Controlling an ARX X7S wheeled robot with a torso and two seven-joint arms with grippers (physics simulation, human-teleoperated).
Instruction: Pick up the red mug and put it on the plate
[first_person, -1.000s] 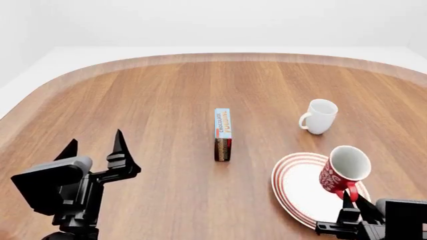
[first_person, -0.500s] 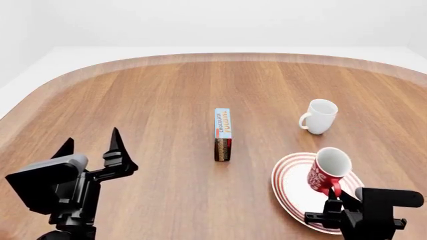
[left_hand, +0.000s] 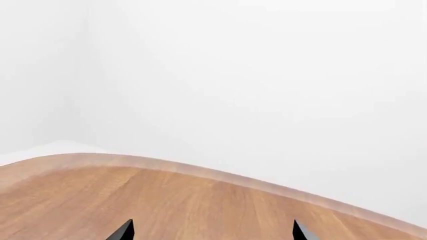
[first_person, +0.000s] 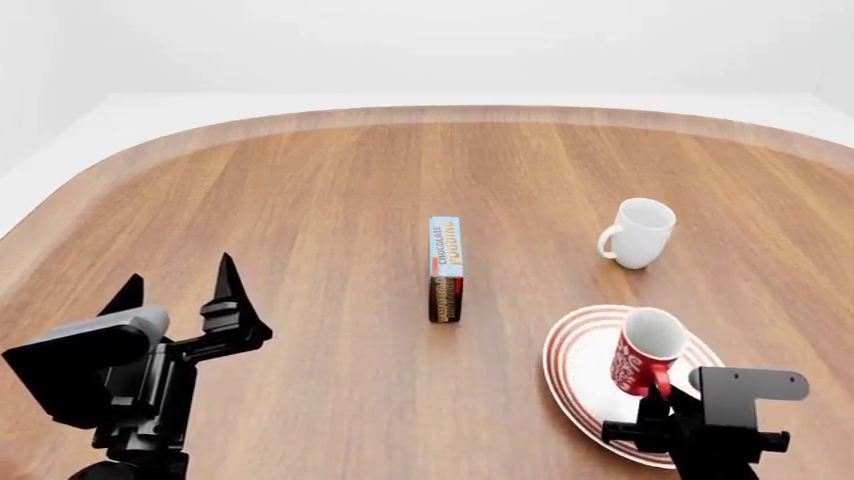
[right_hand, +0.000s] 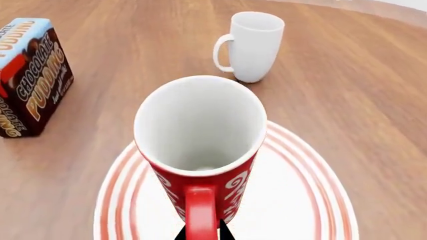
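Observation:
The red mug (first_person: 643, 355) with white markings and a white inside stands upright over the plate (first_person: 581, 365), a round white plate with red rings, at the table's front right. Whether its base touches the plate I cannot tell. My right gripper (first_person: 657, 396) is shut on the mug's red handle (right_hand: 201, 212), its two black fingertips (right_hand: 225, 234) pressed on either side of it. In the right wrist view the mug (right_hand: 200, 145) sits over the plate (right_hand: 300, 200). My left gripper (first_person: 180, 285) is open and empty, raised above the table's front left; its tips (left_hand: 123, 231) show wide apart.
A plain white mug (first_person: 638, 232) stands behind the plate, also in the right wrist view (right_hand: 250, 45). A chocolate pudding box (first_person: 446, 268) stands upright at the table's middle, left of the plate (right_hand: 30, 75). The wooden table's (first_person: 334, 180) curved far edge runs along the back.
My right gripper has brought the red mug down and slightly left from a tilted, raised pose to upright low over the plate. The left gripper has sunk slightly.

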